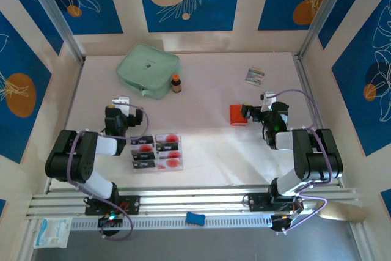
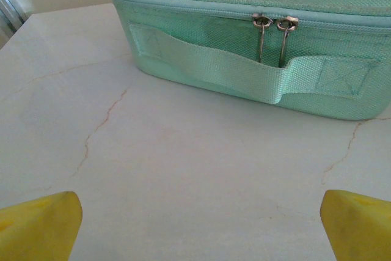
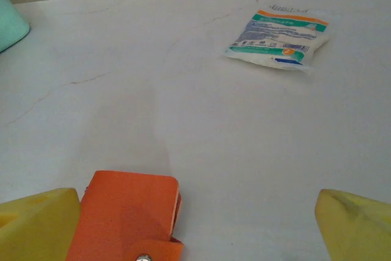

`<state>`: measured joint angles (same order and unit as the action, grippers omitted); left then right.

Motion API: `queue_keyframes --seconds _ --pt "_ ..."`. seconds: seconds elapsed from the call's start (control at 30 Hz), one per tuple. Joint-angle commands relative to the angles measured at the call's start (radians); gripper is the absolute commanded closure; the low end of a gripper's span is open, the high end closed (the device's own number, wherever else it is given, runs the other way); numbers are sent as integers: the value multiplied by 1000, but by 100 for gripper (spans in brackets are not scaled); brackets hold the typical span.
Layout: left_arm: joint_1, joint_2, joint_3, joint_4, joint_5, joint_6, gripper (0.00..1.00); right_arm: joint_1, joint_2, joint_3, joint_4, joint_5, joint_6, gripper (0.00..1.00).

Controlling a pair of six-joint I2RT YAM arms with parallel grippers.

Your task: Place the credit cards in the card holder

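Yellow fingertips of the R gripper are seen at the bottom corners of the R wrist view, spread wide w/ nothing gripped. At lower left the orange card holder is lying flat, flap apparently snapped shut. It is touching or just beside the finger there; which cannot be settled.

The L gripper is likewise spread and empty, pointed at the mint zip pouch across bare table.

In the top view the credit cards are laid in a tight grid at lower centre-left, well apart from the card holder at centre-right. None has been loaded yet.

Risks, as judged:
- The card holder could be shoved rather than pinched if the off-centre finger is closed on it.
- Thin flat cards, packed edge to edge, could be skidded or lifted two at a time.
- W/ the snap shut, no slot would be reachable.
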<state>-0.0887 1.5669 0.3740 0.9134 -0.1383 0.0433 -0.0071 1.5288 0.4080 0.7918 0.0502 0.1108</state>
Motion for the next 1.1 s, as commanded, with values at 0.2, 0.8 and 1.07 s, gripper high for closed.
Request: queue_keyframes --seconds 0.2,0.8,1.07 --pt "8 -5 -7 36 14 -5 0 -1 -6 14 4 -12 -18 1" --pt "8 -3 -5 36 14 -5 0 -4 -6 14 5 -17 -14 1" --pt "15 -4 -1 28 29 -12 0 -14 -5 15 1 -36 -8 1"
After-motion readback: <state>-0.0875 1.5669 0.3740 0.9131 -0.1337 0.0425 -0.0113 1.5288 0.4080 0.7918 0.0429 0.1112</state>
